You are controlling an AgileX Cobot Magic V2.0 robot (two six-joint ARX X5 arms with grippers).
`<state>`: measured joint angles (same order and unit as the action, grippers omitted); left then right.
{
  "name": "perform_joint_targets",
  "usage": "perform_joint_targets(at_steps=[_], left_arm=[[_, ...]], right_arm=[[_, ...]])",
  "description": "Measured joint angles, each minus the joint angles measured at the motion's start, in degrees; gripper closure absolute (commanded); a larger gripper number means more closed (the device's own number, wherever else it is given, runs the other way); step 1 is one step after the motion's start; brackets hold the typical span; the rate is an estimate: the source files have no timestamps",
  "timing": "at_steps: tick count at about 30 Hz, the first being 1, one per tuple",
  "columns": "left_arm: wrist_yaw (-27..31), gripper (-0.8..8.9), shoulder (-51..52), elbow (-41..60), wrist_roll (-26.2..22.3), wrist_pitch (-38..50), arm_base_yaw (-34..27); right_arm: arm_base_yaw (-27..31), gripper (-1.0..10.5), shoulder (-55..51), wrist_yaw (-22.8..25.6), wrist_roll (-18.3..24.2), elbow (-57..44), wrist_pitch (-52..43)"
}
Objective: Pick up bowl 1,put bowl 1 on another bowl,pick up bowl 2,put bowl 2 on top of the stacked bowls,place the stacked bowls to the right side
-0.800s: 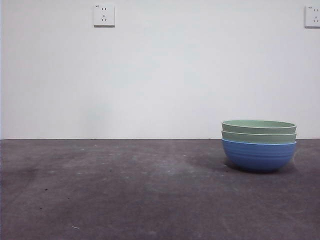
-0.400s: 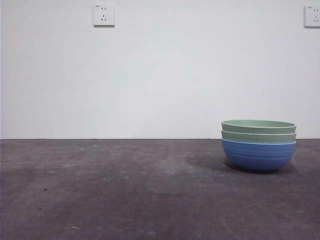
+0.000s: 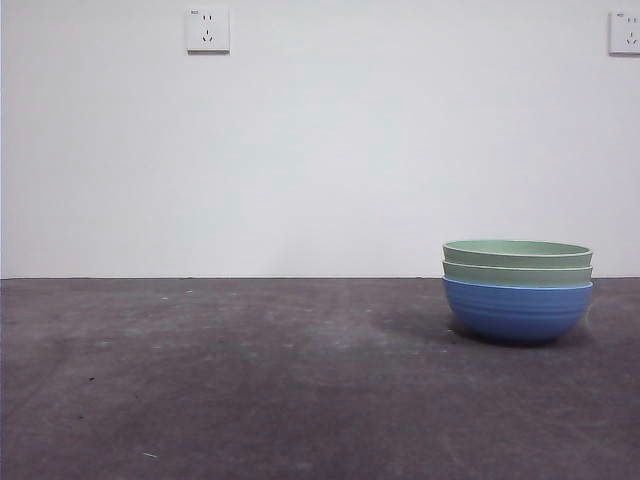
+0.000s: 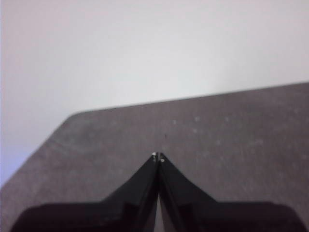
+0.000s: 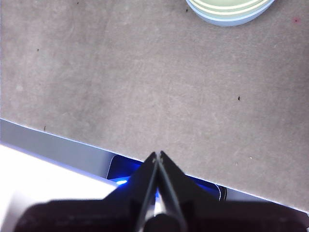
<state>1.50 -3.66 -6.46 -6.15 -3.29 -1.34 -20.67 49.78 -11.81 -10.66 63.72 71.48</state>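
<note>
We see the stacked bowls (image 3: 517,290) on table (image 3: 250,390) at right, left gripper (image 4: 158,156) & right gripper (image 5: 158,154) both closed, empty, well apart from stack.

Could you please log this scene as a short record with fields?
stack: three nested bowls, standing on the right side of the table
base: blue bowl
nested inside: two pale green bowls, lower, upper, rims showing
left gripper: shut, holding nothing, away from the stack
right gripper: shut, holding nothing, near the table edge, apart from the stack
wall: two sockets, one, the other
</note>
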Motion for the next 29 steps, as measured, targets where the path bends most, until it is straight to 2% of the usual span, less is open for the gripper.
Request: perform_joint_targets(at_steps=[7,15,21,29], left_arm=[[0.0,8.17,1.7,5.4,3.0,-0.1,0.0],[-0.2,8.17,2.5,5.4,5.2,-7.1,0.0],[-1.4,8.17,3.4,5.4,10.0,-7.3,0.0],[-1.4,8.17,3.4,5.4,11.8,-7.3,0.0]], right_arm=[[0.0,9.4,0.0,0.0,0.0,0.0,0.0],[0.0,9.4,0.0,0.0,0.0,0.0,0.0],[0.0,9.4,0.0,0.0,0.0,0.0,0.0],[0.0,9.4,0.0,0.0,0.0,0.0,0.0]])
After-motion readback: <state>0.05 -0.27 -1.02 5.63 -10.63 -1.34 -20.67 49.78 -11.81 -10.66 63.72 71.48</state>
